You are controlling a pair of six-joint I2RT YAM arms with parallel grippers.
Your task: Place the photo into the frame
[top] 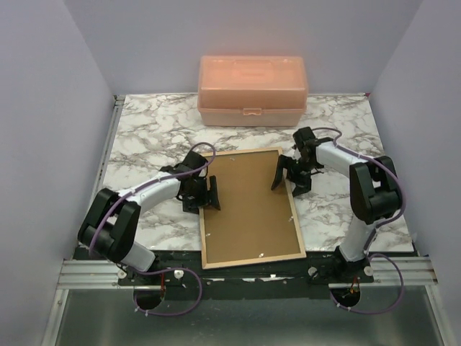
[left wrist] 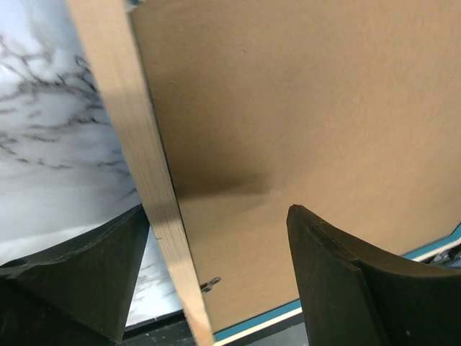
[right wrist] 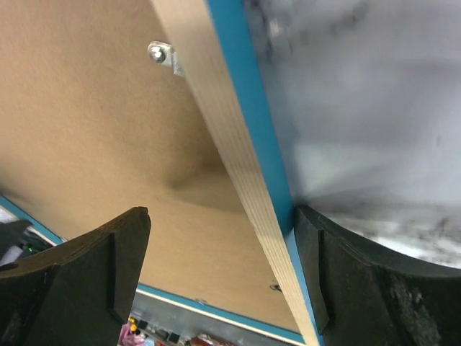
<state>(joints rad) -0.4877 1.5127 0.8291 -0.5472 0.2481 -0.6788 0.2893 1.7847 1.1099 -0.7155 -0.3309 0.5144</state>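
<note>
The frame (top: 202,238) lies flat on the marble table with a brown backing board (top: 248,209) filling it. The photo is hidden. My left gripper (top: 204,198) is open and straddles the left rim. In the left wrist view that light wood rim (left wrist: 148,187) runs between the fingers (left wrist: 338,281) of the gripper (left wrist: 216,267), above the board (left wrist: 302,108). My right gripper (top: 289,180) is open astride the right rim. The right wrist view shows the rim (right wrist: 230,166) with its blue outer side next to one finger (right wrist: 346,274) of the gripper (right wrist: 223,267).
A peach plastic box (top: 252,90) with a lid stands at the back of the table (top: 144,137). Pale walls enclose the left, right and back. A small metal clip (right wrist: 164,56) sits on the board by the right rim.
</note>
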